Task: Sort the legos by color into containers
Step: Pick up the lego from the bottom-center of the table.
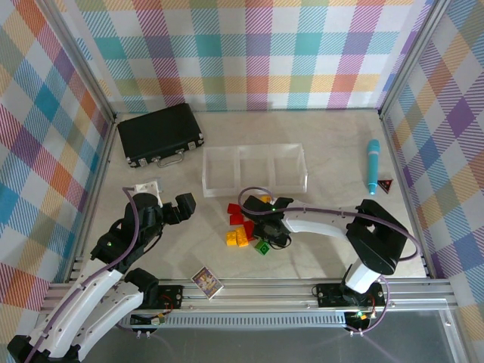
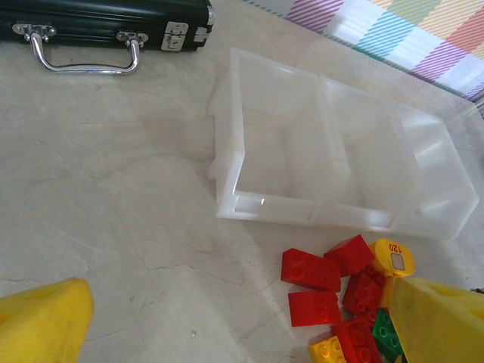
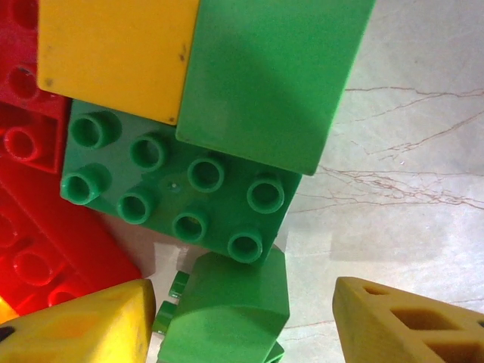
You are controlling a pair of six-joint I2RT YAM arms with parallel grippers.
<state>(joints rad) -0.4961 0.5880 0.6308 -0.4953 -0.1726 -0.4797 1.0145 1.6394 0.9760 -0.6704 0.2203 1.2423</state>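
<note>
The legos (image 1: 243,227), red, yellow and green, lie in a loose pile on the table in front of the containers (image 1: 219,185), a row of three clear trays with nothing in them. My right gripper (image 1: 265,237) is down at the pile's right side. In the right wrist view its jaws (image 3: 242,293) stand open around a small green brick (image 3: 227,310): the left finger (image 3: 83,325) is next to its studs, the right finger (image 3: 408,318) a gap away. A larger green brick (image 3: 174,189) lies just beyond. My left gripper (image 1: 181,207) hovers open left of the pile, holding nothing.
A black hard case (image 1: 160,134) lies at the back left. A blue pen-like tool (image 1: 373,166) and a small dark triangle (image 1: 387,185) lie at the right. A picture card (image 1: 206,282) sits near the front rail.
</note>
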